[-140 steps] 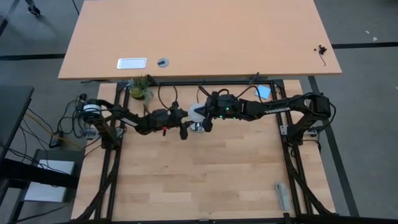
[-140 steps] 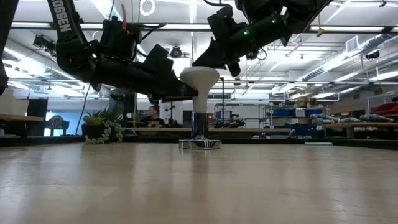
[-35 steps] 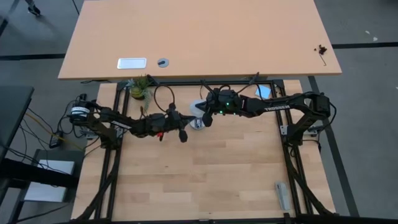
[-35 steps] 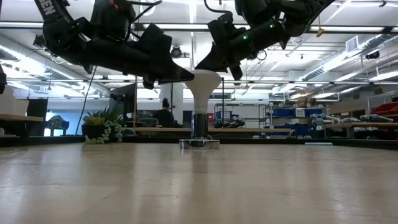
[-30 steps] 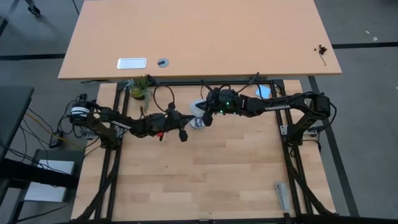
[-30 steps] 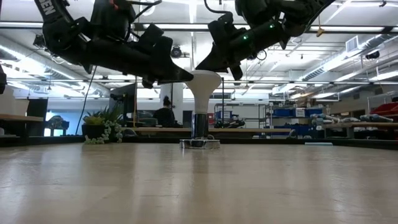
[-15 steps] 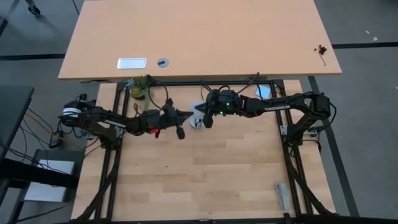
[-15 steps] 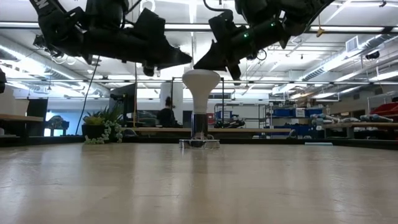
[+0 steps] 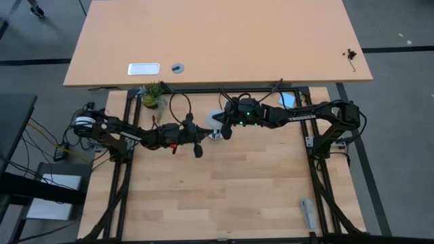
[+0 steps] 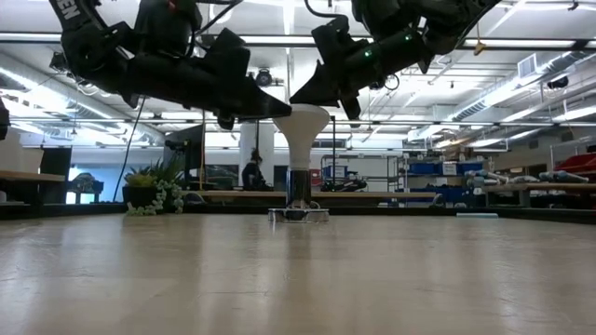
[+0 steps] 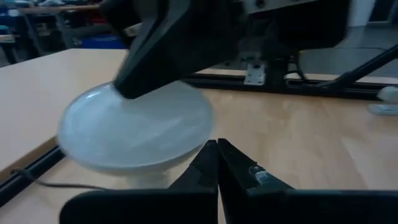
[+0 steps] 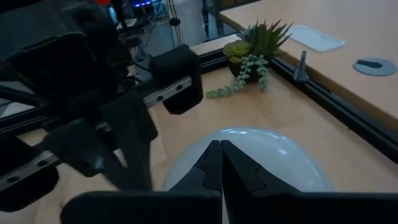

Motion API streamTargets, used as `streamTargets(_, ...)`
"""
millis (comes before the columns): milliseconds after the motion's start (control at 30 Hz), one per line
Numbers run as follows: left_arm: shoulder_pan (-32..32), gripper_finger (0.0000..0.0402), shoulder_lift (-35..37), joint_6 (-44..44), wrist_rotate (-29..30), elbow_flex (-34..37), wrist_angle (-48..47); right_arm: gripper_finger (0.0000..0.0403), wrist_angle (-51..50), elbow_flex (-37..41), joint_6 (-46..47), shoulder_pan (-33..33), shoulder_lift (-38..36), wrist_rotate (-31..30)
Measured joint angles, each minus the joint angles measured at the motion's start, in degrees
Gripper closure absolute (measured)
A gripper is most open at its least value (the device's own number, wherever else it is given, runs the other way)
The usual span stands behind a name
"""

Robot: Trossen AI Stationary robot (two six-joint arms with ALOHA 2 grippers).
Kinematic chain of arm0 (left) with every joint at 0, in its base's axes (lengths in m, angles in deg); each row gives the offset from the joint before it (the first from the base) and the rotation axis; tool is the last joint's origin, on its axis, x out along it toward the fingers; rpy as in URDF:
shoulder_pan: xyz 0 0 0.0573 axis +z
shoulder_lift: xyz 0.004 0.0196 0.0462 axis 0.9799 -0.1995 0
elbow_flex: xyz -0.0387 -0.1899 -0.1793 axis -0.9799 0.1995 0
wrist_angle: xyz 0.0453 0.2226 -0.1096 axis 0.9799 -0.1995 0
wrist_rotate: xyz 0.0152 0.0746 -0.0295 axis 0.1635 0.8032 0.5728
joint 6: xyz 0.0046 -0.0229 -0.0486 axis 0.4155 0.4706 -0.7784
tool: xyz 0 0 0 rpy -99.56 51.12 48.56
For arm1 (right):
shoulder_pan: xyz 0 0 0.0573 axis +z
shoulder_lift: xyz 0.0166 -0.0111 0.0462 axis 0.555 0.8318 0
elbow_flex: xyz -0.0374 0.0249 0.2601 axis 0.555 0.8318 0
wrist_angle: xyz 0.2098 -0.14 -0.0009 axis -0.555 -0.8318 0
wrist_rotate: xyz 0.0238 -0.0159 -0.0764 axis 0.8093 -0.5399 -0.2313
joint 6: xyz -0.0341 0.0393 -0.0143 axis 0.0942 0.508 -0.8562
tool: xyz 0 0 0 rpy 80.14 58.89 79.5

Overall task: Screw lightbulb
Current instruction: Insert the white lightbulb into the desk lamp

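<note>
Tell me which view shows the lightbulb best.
The low view: the whole lightbulb stands upright in side profile, white globe on top, silvery base below on the table. The high view gives only a white sliver between the two arms. Both wrist views show only the globe's top close up, cut off behind closed fingers.

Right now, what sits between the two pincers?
The lightbulb: in the low view its white globe stands upright between the shut left pincer and the shut right pincer, tips at its top edge.

Small white pear-shaped lightbulb [image 9: 215,125] stands between two dark grippers, left gripper [image 9: 201,130] and right gripper [image 9: 220,120], near a small green potted plant [image 9: 151,96].
</note>
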Motion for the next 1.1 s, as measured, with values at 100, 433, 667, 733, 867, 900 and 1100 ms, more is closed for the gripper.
streamTargets(100, 0.41, 0.0399, -0.04, 0.16, 1.27, 0.00, -0.07, 0.0395, -0.01, -0.02, 0.01, 0.04, 0.00, -0.38)
streamTargets(433, 3.01, 0.0399, -0.02, 0.21, 1.61, 0.00, -0.34, 0.0395, -0.37, -0.02, 0.62, -0.15, -0.04, -1.30)
streamTargets(667, 4.65, 0.0399, 0.41, 1.66, 2.73, 0.04, -1.04, 0.0395, -1.06, -0.07, 1.29, -0.15, -0.09, -1.34)
streamTargets(733, 5.04, 0.0399, 1.18, 1.65, 3.08, 0.10, -1.82, 0.0395, -1.10, -0.07, 1.29, -0.15, -0.09, -1.21)
streamTargets(867, 5.24, 0.0399, 3.39, 2.32, 3.75, 0.17, -3.35, 0.0395, -1.14, -0.04, 1.53, -0.29, -0.09, 0.11)
streamTargets(900, 5.29, 0.0399, 4.22, 2.61, 4.21, 0.15, -3.66, 0.0395, -1.13, -0.04, 1.60, -0.31, -0.09, 0.76)
streamTargets(1100, 5.77, 0.0399, 5.96, 0.19, 6.45, 0.04, -9.58, 0.0395, -1.12, -0.05, 1.64, -0.23, -0.04, 1.11)
